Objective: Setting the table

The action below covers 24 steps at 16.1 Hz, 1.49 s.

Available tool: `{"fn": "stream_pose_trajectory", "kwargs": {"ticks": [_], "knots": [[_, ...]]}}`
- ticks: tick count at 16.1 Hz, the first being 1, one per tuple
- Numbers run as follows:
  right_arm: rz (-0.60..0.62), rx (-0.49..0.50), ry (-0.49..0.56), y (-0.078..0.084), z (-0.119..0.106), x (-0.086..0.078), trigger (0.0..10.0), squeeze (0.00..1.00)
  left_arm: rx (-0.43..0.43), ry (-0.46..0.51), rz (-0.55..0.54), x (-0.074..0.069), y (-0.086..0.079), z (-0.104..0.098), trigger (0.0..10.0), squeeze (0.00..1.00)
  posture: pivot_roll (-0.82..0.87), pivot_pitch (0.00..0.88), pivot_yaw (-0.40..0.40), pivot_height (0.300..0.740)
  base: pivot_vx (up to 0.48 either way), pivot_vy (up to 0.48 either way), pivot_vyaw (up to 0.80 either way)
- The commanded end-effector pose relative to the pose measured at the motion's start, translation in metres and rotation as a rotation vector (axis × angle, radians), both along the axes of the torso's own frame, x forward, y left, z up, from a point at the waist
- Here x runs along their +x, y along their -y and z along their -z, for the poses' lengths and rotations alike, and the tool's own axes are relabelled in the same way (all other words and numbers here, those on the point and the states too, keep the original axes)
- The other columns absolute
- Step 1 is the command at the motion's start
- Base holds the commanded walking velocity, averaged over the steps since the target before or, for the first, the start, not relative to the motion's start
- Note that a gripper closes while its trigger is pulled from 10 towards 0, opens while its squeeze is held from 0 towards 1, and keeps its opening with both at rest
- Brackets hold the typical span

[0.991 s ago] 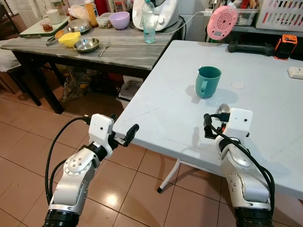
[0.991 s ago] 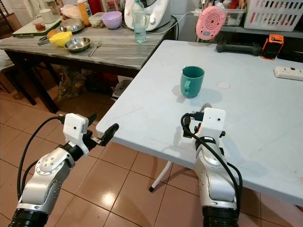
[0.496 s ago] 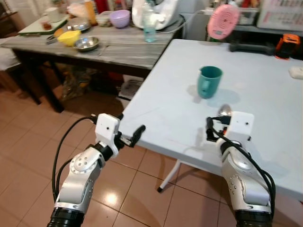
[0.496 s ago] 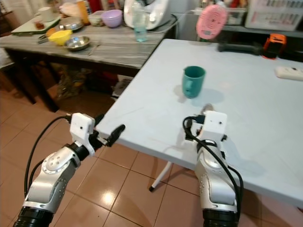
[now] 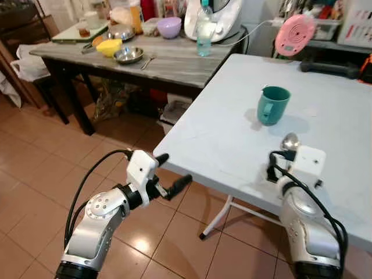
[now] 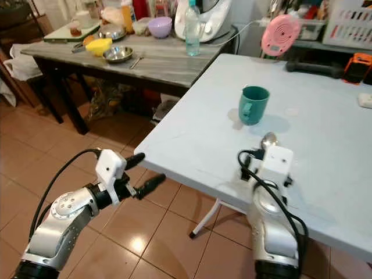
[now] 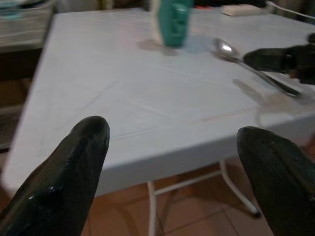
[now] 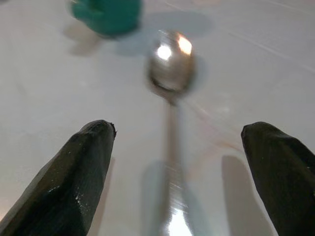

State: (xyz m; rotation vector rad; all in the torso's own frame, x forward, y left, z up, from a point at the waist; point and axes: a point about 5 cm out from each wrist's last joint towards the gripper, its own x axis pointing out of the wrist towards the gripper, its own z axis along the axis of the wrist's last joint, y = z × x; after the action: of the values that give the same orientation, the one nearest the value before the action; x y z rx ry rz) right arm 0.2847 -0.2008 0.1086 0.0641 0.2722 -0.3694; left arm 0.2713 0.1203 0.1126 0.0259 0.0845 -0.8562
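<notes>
Metal spoon [image 8: 172, 73] lies flat on the white counter [image 5: 221, 122], near the teal mug [image 5: 272, 104] (bowl end toward it). Right gripper [image 8: 182, 162]: jaws spread, straddling the handle. Left gripper [image 5: 174, 174]: jaws spread, off the counter's edge.

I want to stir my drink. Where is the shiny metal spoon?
The shiny metal spoon lies on the white table, just in front of the teal mug, between the open right gripper's fingers.

Home kitchen: tiled floor [image 5: 35, 168], bowl-cluttered wooden table [image 5: 168, 61], food processor [image 5: 212, 17].
</notes>
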Motion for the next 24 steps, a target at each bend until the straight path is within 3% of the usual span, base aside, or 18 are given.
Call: {"fn": "stream_pose_trajectory", "kwargs": {"ticks": [1, 5, 7, 11, 18, 19, 20, 24], "knots": [[0.035, -0.012, -0.042, 0.006, 0.006, -0.004, 10.0, 0.0, 0.013, 0.003, 0.014, -0.001, -0.002, -0.002, 10.0, 0.0, -0.1, 0.018, 0.097, 0.74, 0.0, 0.0, 0.0], [0.003, -0.062, -0.051, 0.015, 0.01, -0.006, 10.0, 0.0, 0.011, -0.006, 0.016, -0.004, 0.0, 0.0, 10.0, 0.0, -0.1, 0.022, 0.099, 0.74, 0.0, 0.0, 0.0], [-0.019, -0.039, -0.039, 0.016, 0.01, -0.001, 10.0, 0.0, 0.007, -0.006, 0.018, -0.005, 0.002, 0.0, 10.0, 0.0, -0.1, 0.021, 0.1, 0.74, 0.0, 0.0, 0.0], [-0.105, -0.113, 0.066, 0.01, -0.013, 0.013, 10.0, 0.0, 0.005, 0.018, -0.033, 0.0, -0.002, -0.004, 10.0, 0.0, -0.09, 0.017, 0.093, 0.74, 0.0, 0.0, 0.0], [-0.098, -0.043, -0.024, 0.016, 0.004, 0.016, 10.0, 0.0, 0.019, 0.007, 0.02, -0.004, 0.001, -0.004, 10.0, 0.0, -0.09, 0.018, 0.1, 0.74, 0.0, 0.0, 0.0], [-0.12, -0.035, -0.024, 0.017, 0.007, 0.017, 0.5, 0.0, 0.02, 0.007, 0.02, -0.004, 0.001, -0.004, 10.0, 0.0, -0.09, 0.02, 0.104, 0.74, 0.0, 0.0, 0.0], [-0.148, -0.029, -0.025, 0.017, 0.008, 0.02, 0.0, 0.0, 0.02, 0.006, 0.022, -0.004, 0.001, -0.004, 10.0, 0.0, -0.09, 0.022, 0.106, 0.74, 0.0, 0.0, 0.0], [-0.228, -0.023, -0.006, 0.008, 0.003, 0.033, 0.0, 0.0, 0.018, 0.002, 0.031, -0.005, 0.003, -0.004, 10.0, 0.0, -0.08, 0.025, 0.106, 0.74, 0.0, 0.0, 0.0]]}}
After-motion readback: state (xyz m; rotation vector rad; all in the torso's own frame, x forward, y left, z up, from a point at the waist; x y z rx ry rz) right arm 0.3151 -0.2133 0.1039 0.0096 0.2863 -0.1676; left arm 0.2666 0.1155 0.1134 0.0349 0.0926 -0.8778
